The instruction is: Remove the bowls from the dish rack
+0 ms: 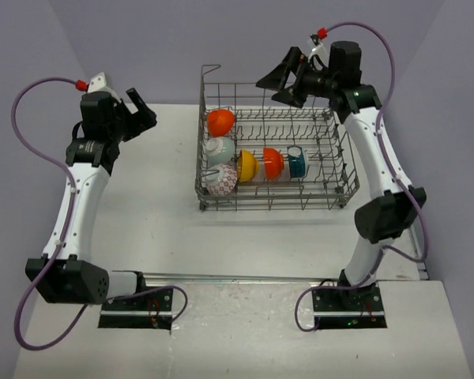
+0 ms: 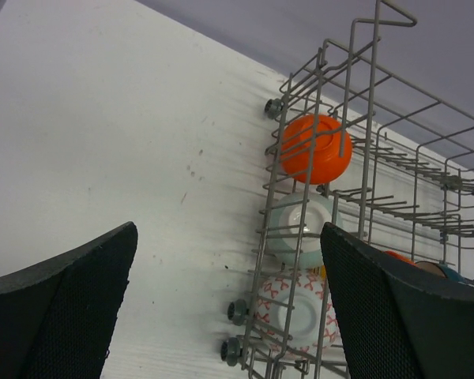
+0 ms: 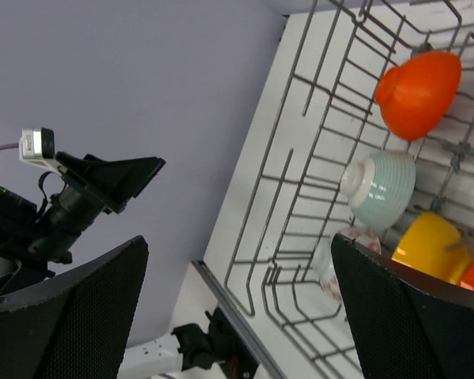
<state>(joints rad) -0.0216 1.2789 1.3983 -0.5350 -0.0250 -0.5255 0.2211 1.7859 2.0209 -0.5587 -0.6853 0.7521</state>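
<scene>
The left gripper [image 1: 142, 109] is wide open and holds nothing. It hangs over the table [image 1: 158, 213], left of the dish rack [image 1: 276, 203] and not touching it. The right gripper [image 1: 278, 87] is wide open too, with nothing in it, up above the rack's far edge. Wide white table stretches left of the rack and in front of it. Six bowls sit in the rack. The orange bowl [image 1: 220, 121], pale green bowl [image 1: 220, 149] and red-patterned bowl [image 1: 221, 180] line its left side. The yellow bowl [image 1: 247, 166], second orange bowl [image 1: 273, 163] and blue bowl [image 1: 297, 162] stand in a row.

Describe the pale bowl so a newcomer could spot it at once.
Find the grey wire dish rack. Three bowls line its left side. The pale green-white bowl sits between the orange bowl and the red-patterned bowl, the only pale one without red markings.
</scene>
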